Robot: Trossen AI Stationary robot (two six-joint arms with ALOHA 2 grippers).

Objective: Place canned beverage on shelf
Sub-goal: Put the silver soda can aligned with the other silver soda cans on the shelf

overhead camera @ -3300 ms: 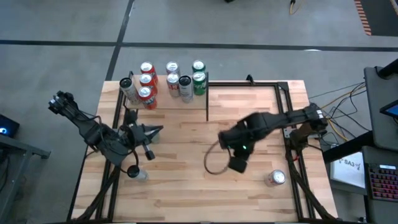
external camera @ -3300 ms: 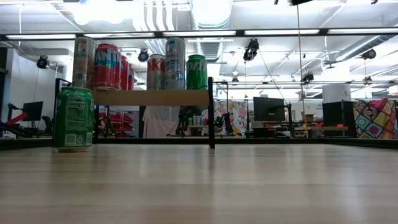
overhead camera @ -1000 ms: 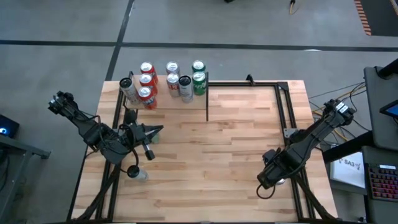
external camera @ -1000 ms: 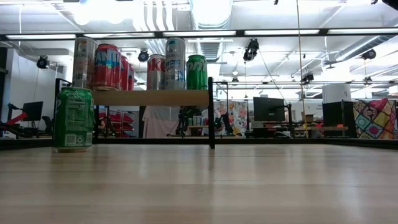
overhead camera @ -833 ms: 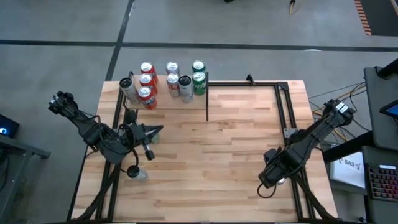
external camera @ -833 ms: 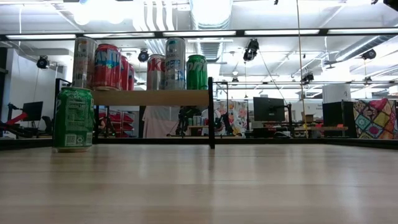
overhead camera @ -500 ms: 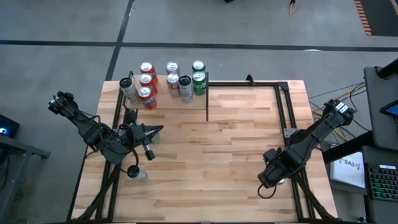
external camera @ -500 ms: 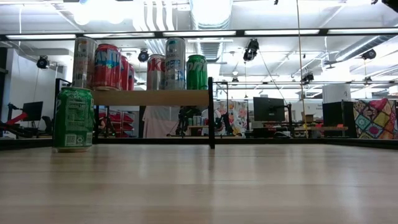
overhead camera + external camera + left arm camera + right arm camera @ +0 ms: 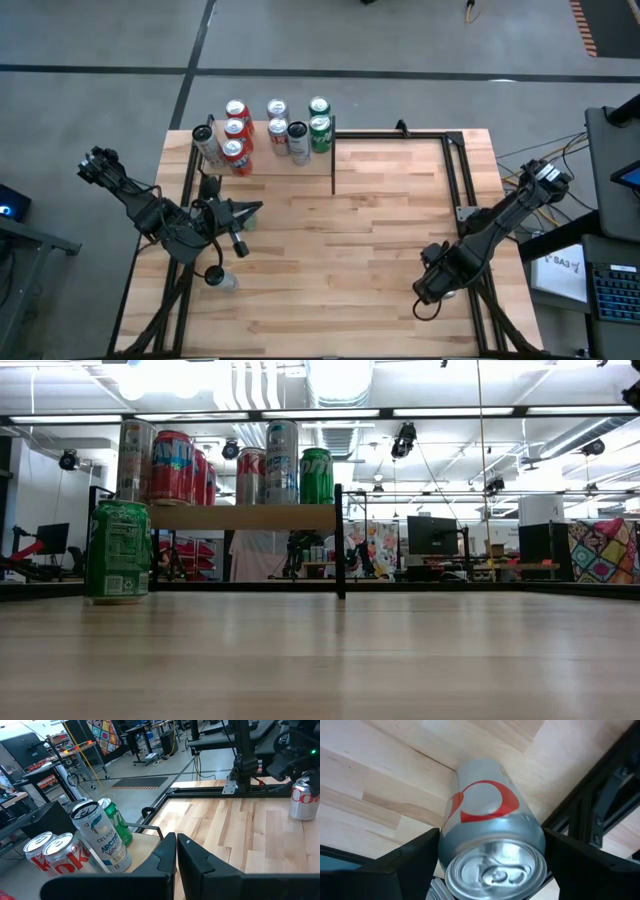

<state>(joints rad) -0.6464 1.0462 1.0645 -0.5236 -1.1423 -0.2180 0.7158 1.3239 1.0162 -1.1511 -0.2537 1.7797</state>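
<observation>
Right end effector [image 9: 490,865] stands open around a silver can with a red mark [image 9: 487,827]; left end effector [image 9: 176,851] is closed.

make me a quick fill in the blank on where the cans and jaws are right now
1. The right gripper has its jaws ____ around the silver can.
2. The left gripper has its jaws ____.
3. The can standing alone on the tabletop in the low view is ____.

Missing words: open; shut; green
</observation>
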